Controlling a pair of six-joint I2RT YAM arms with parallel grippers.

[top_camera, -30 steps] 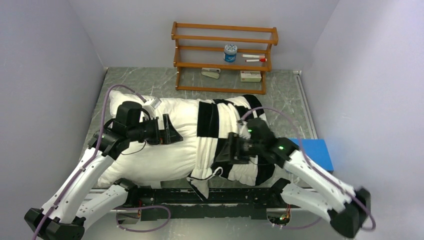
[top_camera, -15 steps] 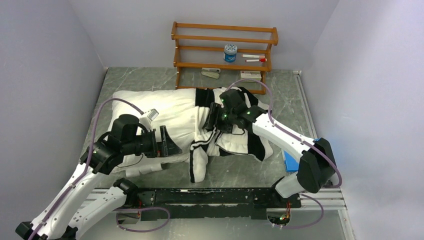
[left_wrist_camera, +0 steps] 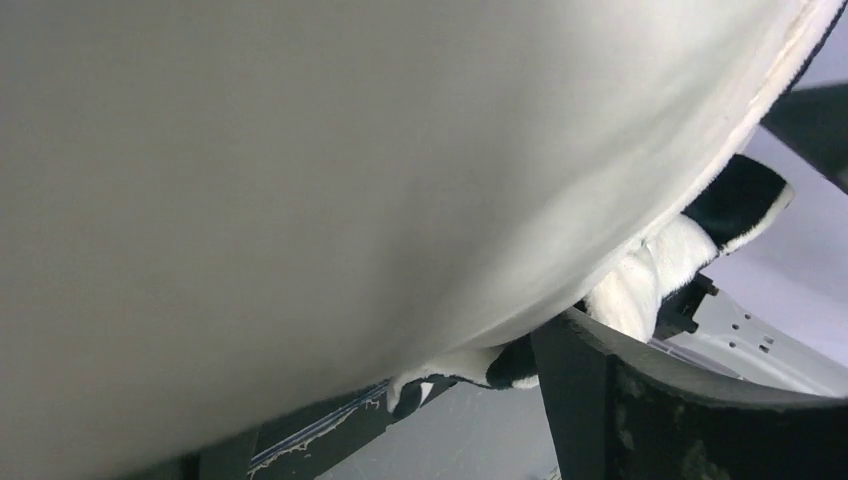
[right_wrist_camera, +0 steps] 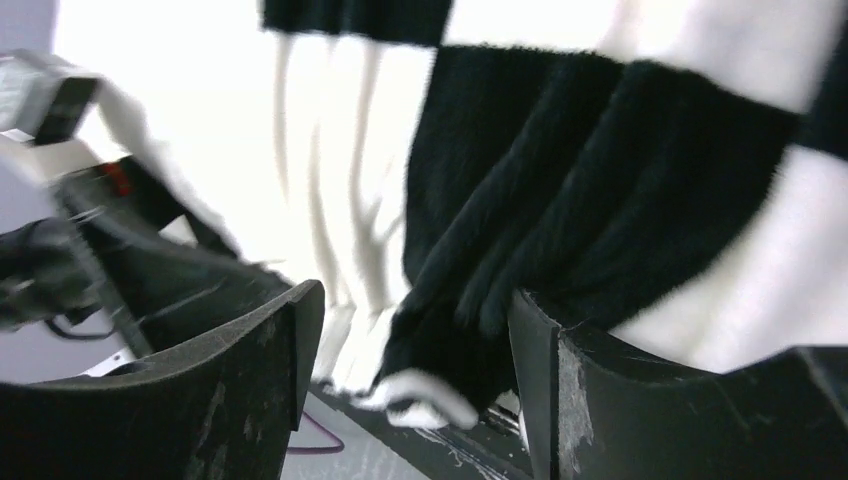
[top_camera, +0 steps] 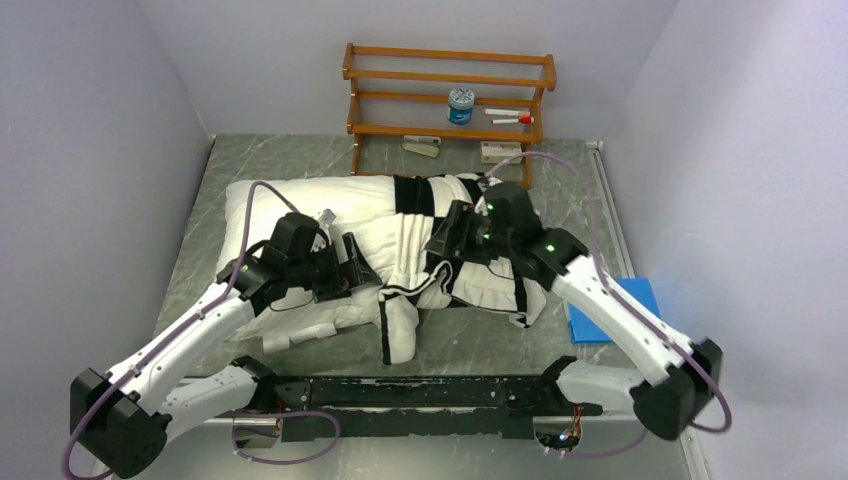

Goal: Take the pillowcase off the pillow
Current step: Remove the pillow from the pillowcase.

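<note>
The plump white pillow [top_camera: 285, 205] lies across the table's left half. The black-and-white checked pillowcase [top_camera: 480, 285] is bunched over its right end, and a striped hem [top_camera: 398, 330] trails toward the front. My left gripper [top_camera: 364, 270] is open at the pillow's near side, next to the case's edge. In the left wrist view the pillow [left_wrist_camera: 350, 150] fills the frame above the left gripper [left_wrist_camera: 400, 445], with a bit of pillowcase [left_wrist_camera: 650, 290] beyond. My right gripper [top_camera: 442, 243] is open over the bunched case. In the right wrist view a black fold of the pillowcase [right_wrist_camera: 500, 260] hangs between the jaws of the right gripper [right_wrist_camera: 410, 340], unpinched.
A wooden shelf rack [top_camera: 448, 75] stands at the back, holding a blue-lidded jar [top_camera: 460, 105] and markers [top_camera: 510, 118]. Two small boxes [top_camera: 421, 146] [top_camera: 500, 152] sit under it. A flat blue pad [top_camera: 612, 308] lies at the right edge. Grey walls close both sides.
The right gripper went from the case's near side to its far side, then a little right. Pillow and case shifted back from the front edge. The left gripper moved lower.
</note>
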